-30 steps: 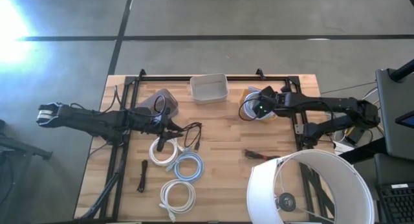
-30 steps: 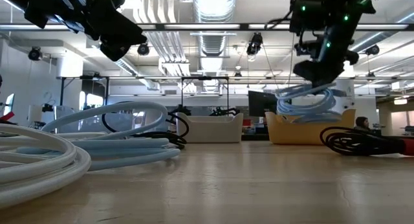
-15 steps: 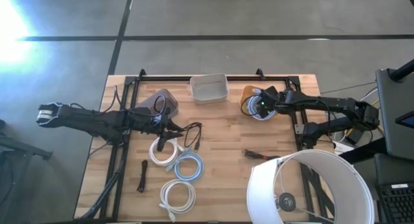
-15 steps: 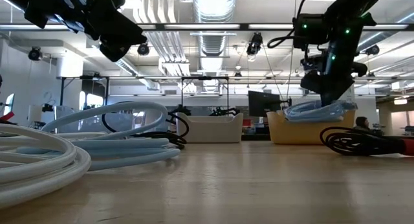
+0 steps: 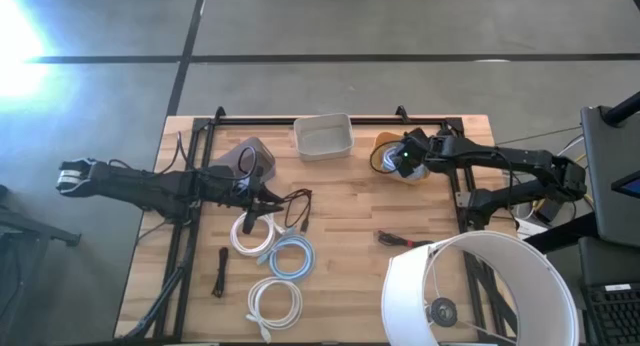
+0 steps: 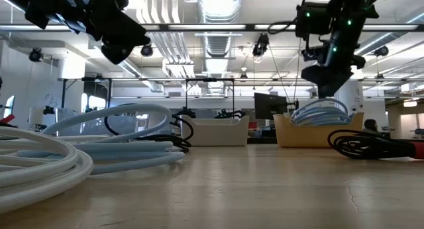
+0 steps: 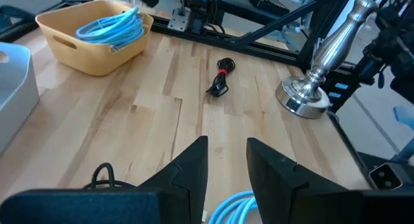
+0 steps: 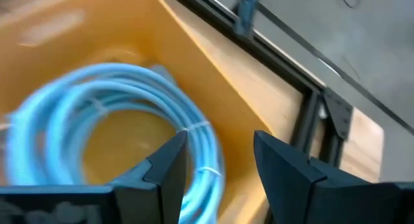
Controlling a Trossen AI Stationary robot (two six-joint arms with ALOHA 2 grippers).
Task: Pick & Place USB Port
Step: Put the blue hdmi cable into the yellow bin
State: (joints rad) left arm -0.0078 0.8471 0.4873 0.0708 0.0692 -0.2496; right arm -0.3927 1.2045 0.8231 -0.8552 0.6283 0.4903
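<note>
A light-blue coiled USB cable lies inside the yellow bin at the table's far right, resting on the bin's floor and against its wall. My right gripper hangs open just above the coil, over the bin. It touches nothing. My left gripper stands open above the table's middle left, over the loose cables, with bare wood showing between its fingers.
A white bin stands at the far middle, with a grey object to its left. White and blue coils and a black cable lie near the left gripper. A black-and-red cable lies just beyond the lampshade's left edge.
My right gripper has opened and let go of the blue coil. It first went down with the coil hanging under it, then rose a little. The coil now lies in the yellow bin.
</note>
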